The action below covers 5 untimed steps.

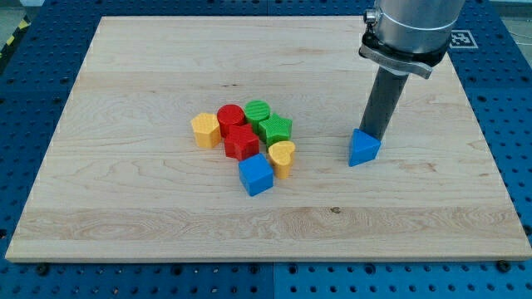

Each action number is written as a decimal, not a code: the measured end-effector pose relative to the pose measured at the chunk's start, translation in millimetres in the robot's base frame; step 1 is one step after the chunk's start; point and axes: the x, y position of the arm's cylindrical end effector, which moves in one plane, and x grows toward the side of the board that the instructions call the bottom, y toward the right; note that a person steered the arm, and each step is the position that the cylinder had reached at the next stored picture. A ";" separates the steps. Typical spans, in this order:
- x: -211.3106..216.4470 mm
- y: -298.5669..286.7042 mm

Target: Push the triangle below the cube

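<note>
A blue triangle block (363, 149) lies on the wooden board (150, 208), right of centre. A blue cube (256, 175) sits at the lower edge of a cluster of blocks near the board's middle, well to the triangle's left and slightly lower in the view. My tip (371, 133) comes down from the view's top right and stands right at the triangle's upper edge, touching or almost touching it. The rod's very end is partly hidden behind the triangle.
The cluster holds a yellow hexagonal block (204, 129), a red cylinder (230, 117), a red star-like block (241, 143), a green cylinder (258, 111), a green star-like block (275, 129) and a yellow heart-like block (283, 158). The board lies on a blue perforated table (499, 100).
</note>
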 end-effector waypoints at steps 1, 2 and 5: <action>7.3 -4.6; 13.4 -14.7; 60.2 -15.6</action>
